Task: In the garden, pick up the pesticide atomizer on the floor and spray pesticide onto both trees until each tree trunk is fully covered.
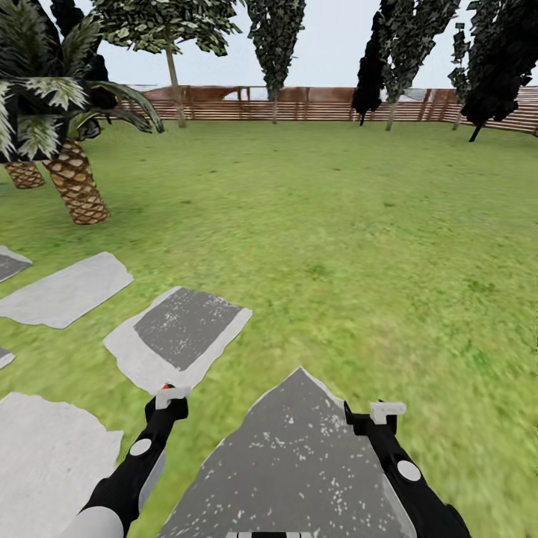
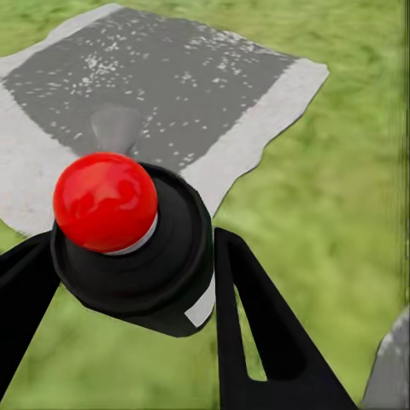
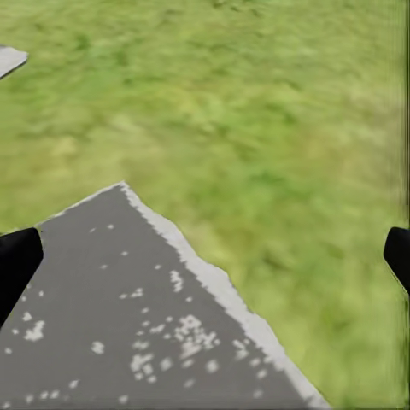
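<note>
A: Your left gripper (image 2: 128, 256) is clamped around the pesticide atomizer (image 2: 128, 243); the left wrist view has its black body wedged between the two fingers, the red cap toward the lens. So the pickup looks done, and what's in hand is the drive to a tree.

B: And my right?

A: The right gripper (image 3: 205, 256) is spread wide with nothing in it, its fingertips at the two edges of the right wrist view, over a grey stepping stone (image 3: 128, 316) and grass (image 3: 273, 128).

B: Which way do I steer?

A: The head view shows trees (image 1: 275, 45) at the far side of the lawn, against the wooden fence (image 1: 314, 104). Don't take the scaly palm (image 1: 75, 183) at the near left for one. Roll steadily, keep the left arm low and quiet so the bottle doesn't shift, and stop near a trunk before aiming.

B: What does each camera add?

A: In the head view the atomizer is just a red speck at the left fingertips; the grip itself is clear from the wrist camera. The fence and trees are in the head view.
</note>
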